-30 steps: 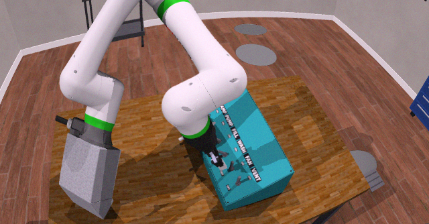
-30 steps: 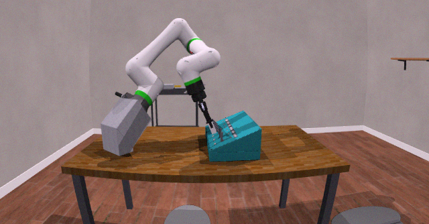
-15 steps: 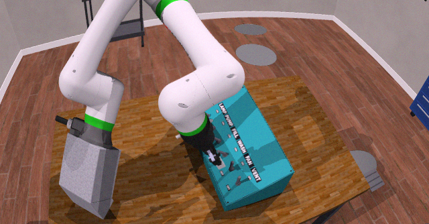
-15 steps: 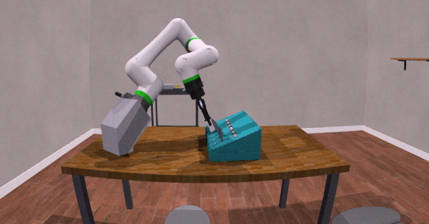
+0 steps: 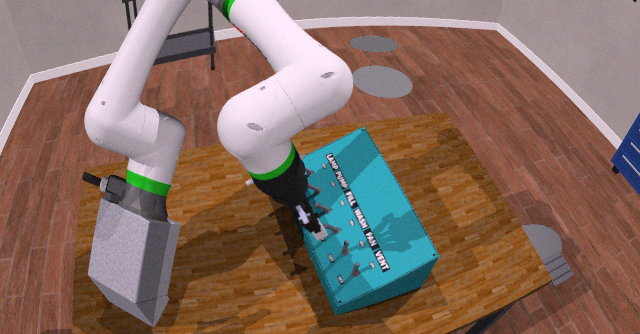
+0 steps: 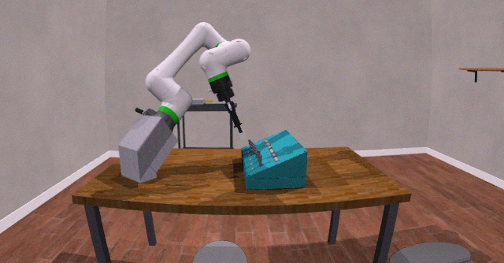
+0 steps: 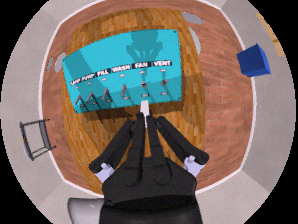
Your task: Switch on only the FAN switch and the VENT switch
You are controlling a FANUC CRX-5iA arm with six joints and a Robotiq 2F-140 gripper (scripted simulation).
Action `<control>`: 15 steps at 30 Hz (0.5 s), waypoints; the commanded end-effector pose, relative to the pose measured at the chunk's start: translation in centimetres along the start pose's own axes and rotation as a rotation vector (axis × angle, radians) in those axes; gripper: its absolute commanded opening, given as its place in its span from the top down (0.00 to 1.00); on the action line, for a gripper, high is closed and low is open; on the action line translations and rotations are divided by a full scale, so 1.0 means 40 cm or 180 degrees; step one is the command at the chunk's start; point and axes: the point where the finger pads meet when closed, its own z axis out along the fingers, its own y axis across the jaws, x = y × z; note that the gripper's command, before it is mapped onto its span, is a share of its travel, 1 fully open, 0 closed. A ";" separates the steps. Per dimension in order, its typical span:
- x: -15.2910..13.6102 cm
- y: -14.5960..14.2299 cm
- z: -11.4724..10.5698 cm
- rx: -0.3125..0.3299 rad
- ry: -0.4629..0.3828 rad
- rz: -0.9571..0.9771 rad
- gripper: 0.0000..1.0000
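Observation:
The teal console [image 5: 367,224] stands on the wooden table, its sloped face labelled LAMP, PUMP, FILL, WASH, FAN [image 5: 371,236] and VENT [image 5: 383,261]. A row of dark toggle levers runs along its lower edge, with the FAN lever [image 5: 345,247] and the VENT lever [image 5: 356,269] nearest the front end. My gripper [image 5: 318,233] is shut and empty. Its tip hangs just above the lever row, beside the WASH lever [image 5: 333,229] and close to the FAN lever. In the wrist view the closed fingertips [image 7: 144,107] line up under the FAN label [image 7: 140,66]. I cannot tell whether the tip touches a lever.
The grey robot base [image 5: 130,259] sits on the table's left side. The console [image 6: 274,164] is near the table's middle, with table edges to the front and right. A dark cart [image 5: 172,39] stands behind, grey stools [image 5: 382,81] on the floor, a blue cabinet [image 5: 631,154] at the right.

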 end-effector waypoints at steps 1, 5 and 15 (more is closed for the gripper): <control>0.001 0.000 -0.022 0.0001 0.0002 -0.0001 1.00; 0.001 0.000 -0.036 0.0001 0.0002 -0.0001 1.00; 0.001 0.000 -0.037 0.0001 0.0002 -0.0001 0.00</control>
